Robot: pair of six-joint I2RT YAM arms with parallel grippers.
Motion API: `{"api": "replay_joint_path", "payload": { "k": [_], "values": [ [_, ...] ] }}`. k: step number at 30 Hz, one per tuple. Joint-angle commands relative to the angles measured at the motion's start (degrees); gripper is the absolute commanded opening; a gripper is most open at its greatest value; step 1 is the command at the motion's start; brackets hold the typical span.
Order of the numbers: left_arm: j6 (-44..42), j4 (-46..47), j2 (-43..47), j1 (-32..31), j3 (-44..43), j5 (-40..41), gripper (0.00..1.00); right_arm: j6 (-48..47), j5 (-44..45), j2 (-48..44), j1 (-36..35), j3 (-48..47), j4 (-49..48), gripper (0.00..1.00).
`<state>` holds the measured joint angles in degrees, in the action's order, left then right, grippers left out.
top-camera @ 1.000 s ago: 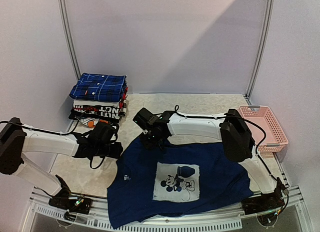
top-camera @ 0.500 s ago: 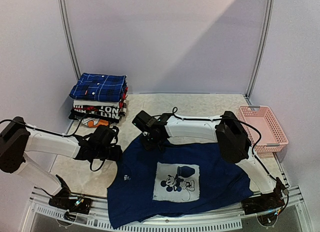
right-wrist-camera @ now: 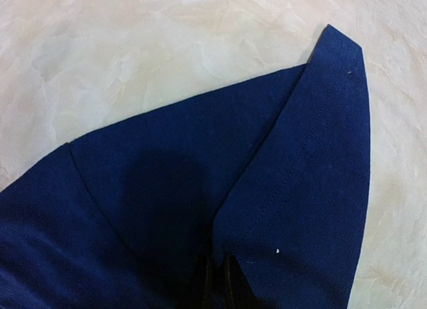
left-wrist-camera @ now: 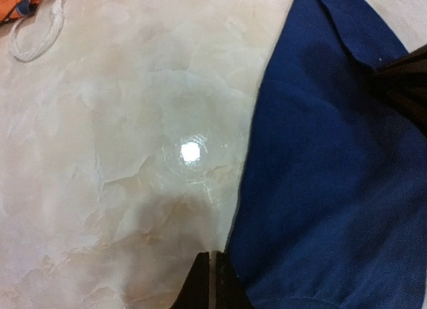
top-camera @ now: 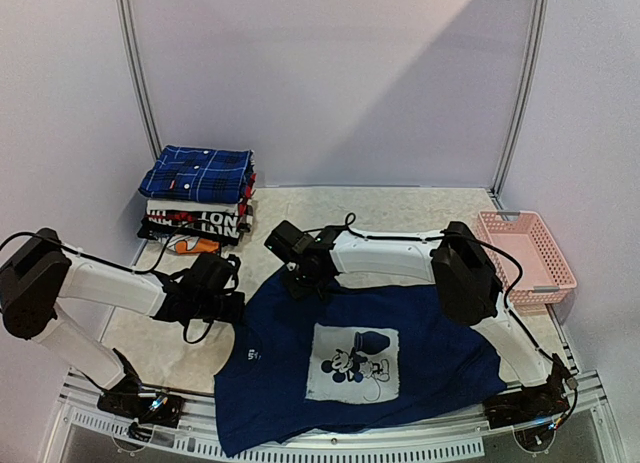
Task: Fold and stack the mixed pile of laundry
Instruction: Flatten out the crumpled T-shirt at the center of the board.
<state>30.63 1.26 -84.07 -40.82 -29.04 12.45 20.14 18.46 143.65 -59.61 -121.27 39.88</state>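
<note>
Top external view: the pale marbled surface [top-camera: 420, 208] carries the navy T-shirt [top-camera: 450, 353], spread print-up near the arms. The plaid shirt [top-camera: 198, 173] tops the folded stack [top-camera: 195, 223] far left. The right gripper [right-wrist-camera: 219, 282] is clamped on a T-shirt corner. The left gripper [left-wrist-camera: 210, 282] is pressed together at its edge.

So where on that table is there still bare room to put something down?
Two patches: the back strip of table between the folded stack and the pink basket, and the near-left corner between the left arm and the navy T-shirt. The middle and front are crowded: the T-shirt covers them, with the right arm lying along its far edge.
</note>
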Motion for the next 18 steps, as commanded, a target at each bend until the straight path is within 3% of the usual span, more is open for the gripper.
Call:
{"api": "replay_joint_path", "payload": {
  "k": [1,3,18],
  "values": [
    [0.13,1.34,-0.61,0.3,0.91,-0.07,0.04,-0.32,1.8,1.24,0.33,-1.29,1.83,0.04],
    [0.13,1.38,-0.72,0.3,0.92,0.11,0.02,-0.4,2.18,1.26,0.4,-1.25,2.12,0.0],
    [0.22,1.2,-0.92,0.3,1.13,1.09,0.0,-1.88,3.84,-2.54,1.73,-1.21,3.06,0.0]
  ]
}}
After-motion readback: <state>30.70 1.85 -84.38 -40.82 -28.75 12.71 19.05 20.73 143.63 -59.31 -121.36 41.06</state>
